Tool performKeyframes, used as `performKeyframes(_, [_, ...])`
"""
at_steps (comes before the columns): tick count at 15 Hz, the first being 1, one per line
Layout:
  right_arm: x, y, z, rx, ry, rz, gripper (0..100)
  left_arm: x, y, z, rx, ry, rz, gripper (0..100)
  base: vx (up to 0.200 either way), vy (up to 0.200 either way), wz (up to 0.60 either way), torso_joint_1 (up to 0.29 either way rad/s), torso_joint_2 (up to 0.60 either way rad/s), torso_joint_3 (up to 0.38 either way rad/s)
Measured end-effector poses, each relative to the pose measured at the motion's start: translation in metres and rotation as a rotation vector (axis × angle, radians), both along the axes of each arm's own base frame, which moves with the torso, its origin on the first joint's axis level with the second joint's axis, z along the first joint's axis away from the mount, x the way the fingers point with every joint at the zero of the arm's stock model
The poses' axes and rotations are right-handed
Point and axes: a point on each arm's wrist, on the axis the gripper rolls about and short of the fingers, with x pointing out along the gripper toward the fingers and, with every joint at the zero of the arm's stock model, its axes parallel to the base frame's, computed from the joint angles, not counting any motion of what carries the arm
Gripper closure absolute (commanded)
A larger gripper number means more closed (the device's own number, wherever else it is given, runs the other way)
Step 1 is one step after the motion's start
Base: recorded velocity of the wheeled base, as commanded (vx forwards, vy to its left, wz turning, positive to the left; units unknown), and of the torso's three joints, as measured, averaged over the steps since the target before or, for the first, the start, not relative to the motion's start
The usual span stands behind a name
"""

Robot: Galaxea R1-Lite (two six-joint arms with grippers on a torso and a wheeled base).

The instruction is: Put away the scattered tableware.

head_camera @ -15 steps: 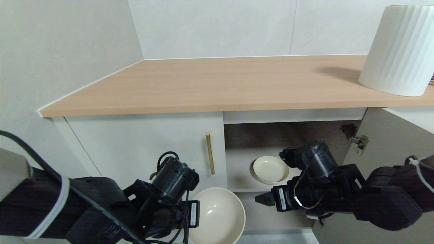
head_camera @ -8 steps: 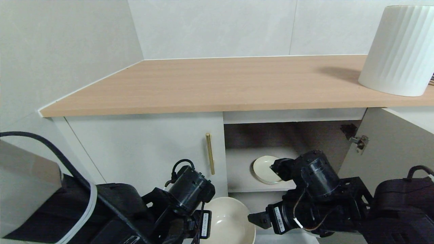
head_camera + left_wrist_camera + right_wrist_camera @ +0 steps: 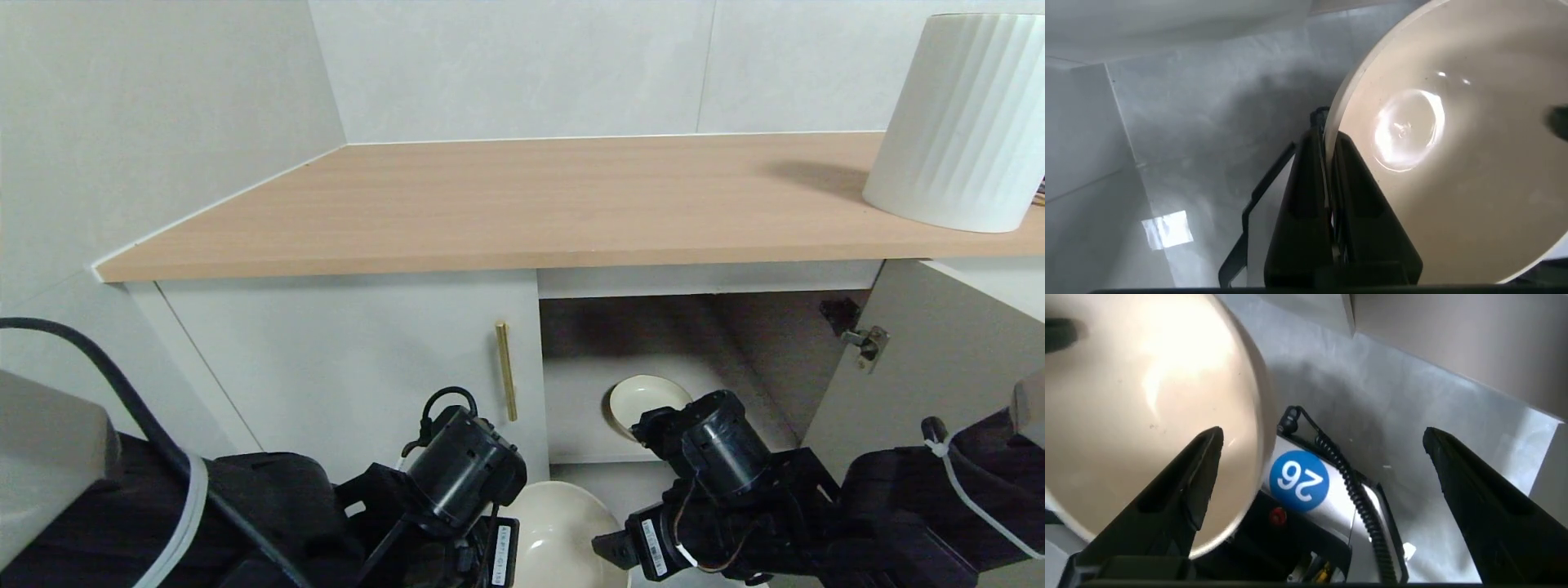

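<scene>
The cream bowl (image 3: pixel 559 531) hangs tilted in the air, low in front of the cabinet (image 3: pixel 351 359) and below the front edge of its shelf (image 3: pixel 571 408), with its hollow facing the head camera. The left claw (image 3: pixel 1329 139) is narrowed onto the bowl's rim, one finger inside and one outside. In the right wrist view the bowl's (image 3: pixel 1143 416) pale side lies close beside one finger of the right claw (image 3: pixel 1323 439), which stands wide with the rim between its fingers; a round blue sticker (image 3: pixel 1297 478) shows on dark gear beyond it. A small cream dish (image 3: pixel 643 398) lies flat on the shelf, near its front edge and toward the left side of the open compartment, its near side hidden by the right arm's wrist. The closed door (image 3: pixel 326 327) with a brass handle (image 3: pixel 504 371) is to the left, and the open door (image 3: pixel 922 351) swings out on the right. Above, a ribbed white cylinder (image 3: pixel 963 122) stands at the counter's (image 3: pixel 522 204) right end.
</scene>
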Motion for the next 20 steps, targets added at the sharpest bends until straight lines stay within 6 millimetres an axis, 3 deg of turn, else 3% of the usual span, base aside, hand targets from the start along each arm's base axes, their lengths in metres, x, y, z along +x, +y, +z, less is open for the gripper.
performKeyframes(4, [0.0007,0.0007,-0.0028,-0.006,0.005,0.0,0,-0.0005,-0.0008,-0.0007,0.002,0.002,-0.003,100,0.0,0.0,0.0,0.0,0.0,0.0])
performKeyframes(5, [0.0008,0.0008,-0.0032,-0.007,0.007,0.0,100,-0.0004,-0.0007,-0.0008,0.002,0.002,-0.003,100,0.0,0.0,0.0,0.0,0.0,0.0])
performKeyframes(20, [0.0015,0.0013,-0.0058,-0.01,0.011,0.0,100,-0.0004,-0.0007,-0.0031,0.009,0.006,-0.003,100,0.0,0.0,0.0,0.0,0.0,0.0])
